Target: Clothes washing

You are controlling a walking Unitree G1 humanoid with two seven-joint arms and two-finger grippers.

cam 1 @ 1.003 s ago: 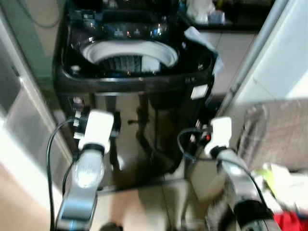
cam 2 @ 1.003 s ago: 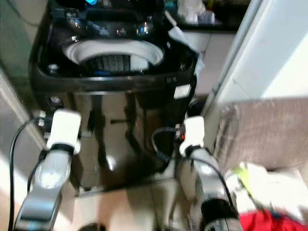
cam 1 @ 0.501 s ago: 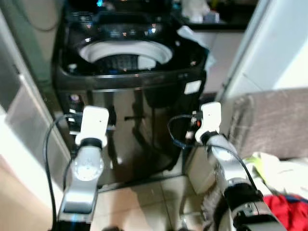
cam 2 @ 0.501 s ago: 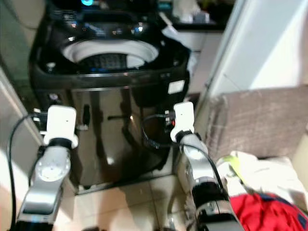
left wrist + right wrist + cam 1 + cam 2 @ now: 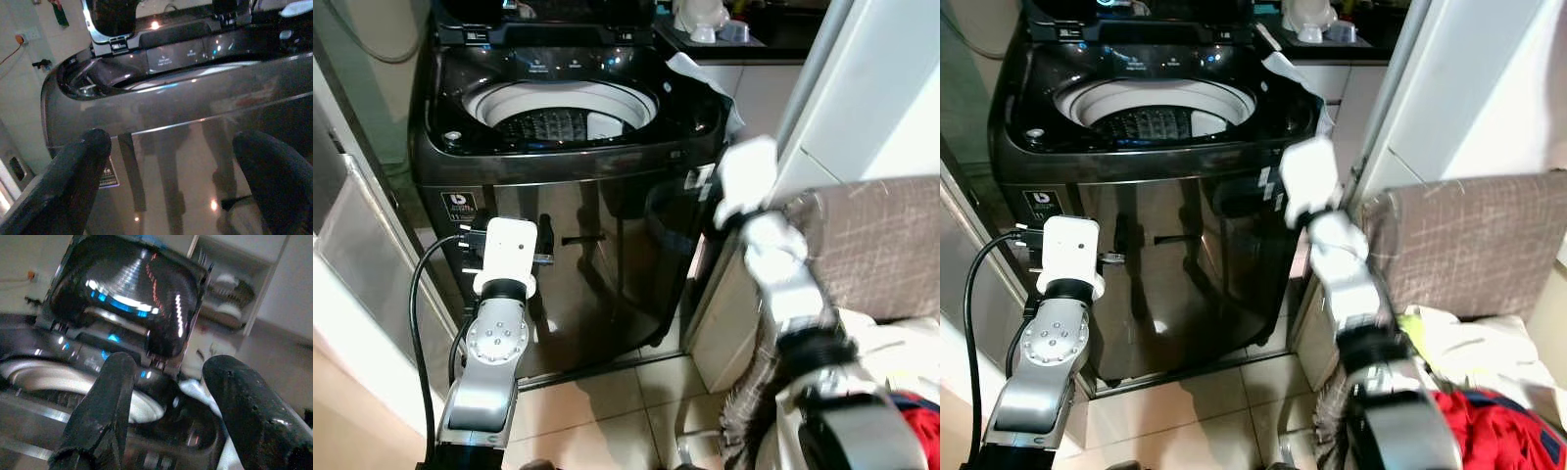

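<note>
— Rising fast, the right arm has swung from down beside the cabinet front to the level of the washing machine [image 5: 578, 196] rim; a second ago its white wrist block hung low, level with the left one.

— And the right gripper [image 5: 166, 396]?

— From its wrist camera the two black fingers [image 5: 105, 406] stand apart with nothing between them, aimed over the white drum opening [image 5: 1156, 103] toward the raised lid [image 5: 132, 293]. It looks near the machine's right front corner, though whether it touches I cannot tell.

— The left gripper [image 5: 171, 156]?

— Fingers spread wide, empty, facing the glossy dark front panel, low and close to it. That arm has barely moved.

— Where are the clothes, then?

— A red garment [image 5: 1489, 431] and pale laundry [image 5: 1459, 343] sit at the lower right, behind the right arm. A white cloth [image 5: 705, 83] hangs over the machine's far right edge.

— So what does the lift mean?

— I cannot tell yet; loading has not visibly begun.
</note>
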